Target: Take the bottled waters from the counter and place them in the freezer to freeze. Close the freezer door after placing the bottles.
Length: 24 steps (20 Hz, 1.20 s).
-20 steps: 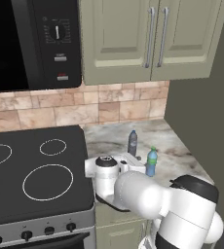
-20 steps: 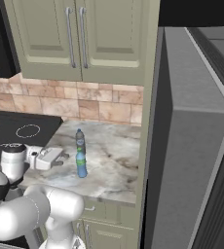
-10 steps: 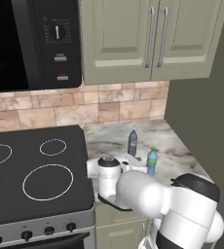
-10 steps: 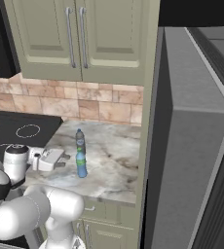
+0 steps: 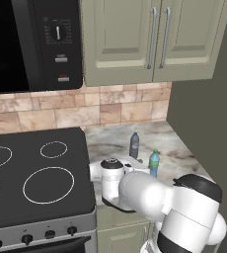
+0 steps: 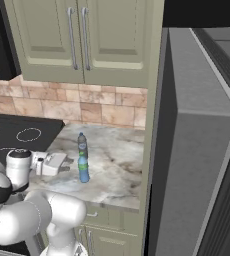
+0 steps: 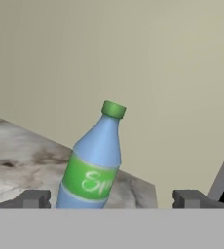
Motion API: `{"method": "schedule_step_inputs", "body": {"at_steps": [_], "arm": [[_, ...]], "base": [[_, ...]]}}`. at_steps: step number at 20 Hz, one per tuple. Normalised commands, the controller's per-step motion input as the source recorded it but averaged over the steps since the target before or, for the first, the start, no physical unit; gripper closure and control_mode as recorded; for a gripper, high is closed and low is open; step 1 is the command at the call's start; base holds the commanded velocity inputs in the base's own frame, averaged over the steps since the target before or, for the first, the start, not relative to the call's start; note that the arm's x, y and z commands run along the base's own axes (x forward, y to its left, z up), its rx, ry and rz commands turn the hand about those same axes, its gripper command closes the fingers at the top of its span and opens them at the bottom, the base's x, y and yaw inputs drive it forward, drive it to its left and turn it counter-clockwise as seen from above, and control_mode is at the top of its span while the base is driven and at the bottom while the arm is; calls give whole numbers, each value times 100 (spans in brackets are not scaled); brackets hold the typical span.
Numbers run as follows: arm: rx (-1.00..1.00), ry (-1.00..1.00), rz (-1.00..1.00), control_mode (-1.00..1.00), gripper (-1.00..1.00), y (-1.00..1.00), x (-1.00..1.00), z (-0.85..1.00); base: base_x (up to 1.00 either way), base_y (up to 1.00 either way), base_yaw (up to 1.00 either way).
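Two bottled waters stand upright on the marbled counter [image 5: 177,148] [image 6: 118,167]. The clear blue one with a green cap [image 5: 154,163] [image 6: 83,168] [image 7: 95,163] is nearer, and the smoky grey one with a dark cap [image 5: 134,145] [image 6: 81,143] stands just behind it. My gripper [image 7: 112,199] [image 6: 68,166] is low over the counter and open. It points at the blue bottle from the stove side, a short way off. In the hand view the bottle sits between the two fingertips [image 7: 34,198], left of centre, touching neither. The grey refrigerator [image 6: 199,170] rises right of the counter. Its freezer door cannot be made out from here.
A black glass stovetop [image 5: 36,173] [image 6: 17,137] borders the counter on the left. Pale green wall cabinets [image 5: 150,39] [image 6: 82,40] hang above, with a black microwave [image 5: 31,44] over the stove. A tall olive panel [image 5: 204,104] [image 6: 154,125] closes the counter's right end.
The arm has edged slightly toward the bottles. The gripper stays open and neither bottle has moved.
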Motion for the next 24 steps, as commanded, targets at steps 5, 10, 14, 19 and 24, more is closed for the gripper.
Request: {"method": "schedule_step_inputs", "body": {"at_steps": [5, 10, 14, 19, 24], "arm": [[0, 0, 0, -100, -100, 0, 14, -5], [0, 0, 1, -100, -100, 0, 8, -4], [0, 0, 0, -100, -100, -9, -2, 0], [2, 0, 0, -100, -100, -25, -1, 0], [1, 0, 0, -100, -100, -23, 0, 0]], "base": [[0, 0, 0], [0, 0, 0], [0, 0, 0], [0, 0, 0], [0, 0, 0]]}}
